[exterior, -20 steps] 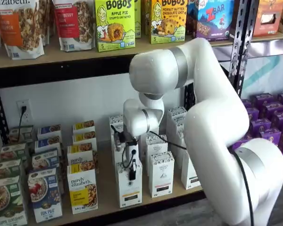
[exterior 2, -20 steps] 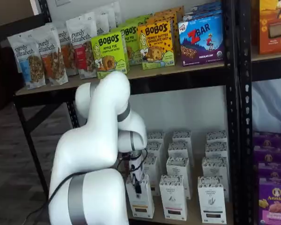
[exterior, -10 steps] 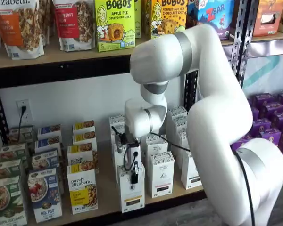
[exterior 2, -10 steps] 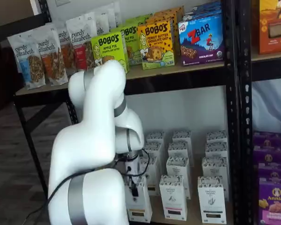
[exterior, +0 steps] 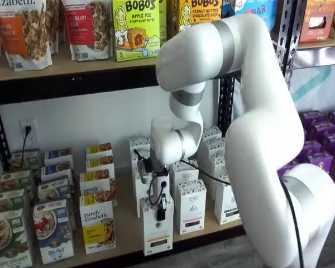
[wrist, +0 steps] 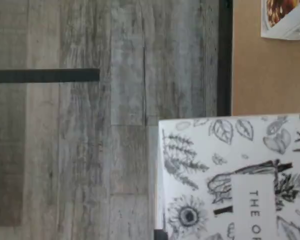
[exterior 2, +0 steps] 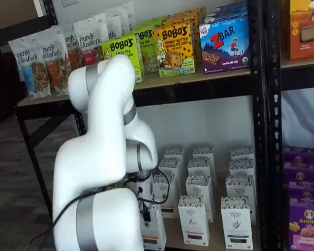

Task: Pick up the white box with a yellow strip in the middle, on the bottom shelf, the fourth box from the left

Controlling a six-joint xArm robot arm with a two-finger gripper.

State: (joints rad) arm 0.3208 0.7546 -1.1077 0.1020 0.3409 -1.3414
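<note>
Wrist view: white box (wrist: 235, 175), matte carton with botanical line print, overhangs the tan bottom shelf (wrist: 265, 75) and its black front rail, grey wood-plank floor (wrist: 90, 150) beyond

Shelf views: gripper (exterior: 159, 209) closed on white box (exterior: 156, 231), at the shelf's front edge, ahead of the like cartons; (exterior 2: 153, 227) partly hidden

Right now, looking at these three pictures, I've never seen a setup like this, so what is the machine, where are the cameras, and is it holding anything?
It is a white robot arm that picks boxed goods from store shelves. Two pictures come from fixed cameras facing the shelves. The third comes from a camera on the arm's wrist, looking down at floorboards and a carton's leaf-patterned top. On the bottom shelf stand cereal boxes and rows of white cartons. The end effector is shut on the white box with the yellow strip, at the shelf's front edge.
</note>
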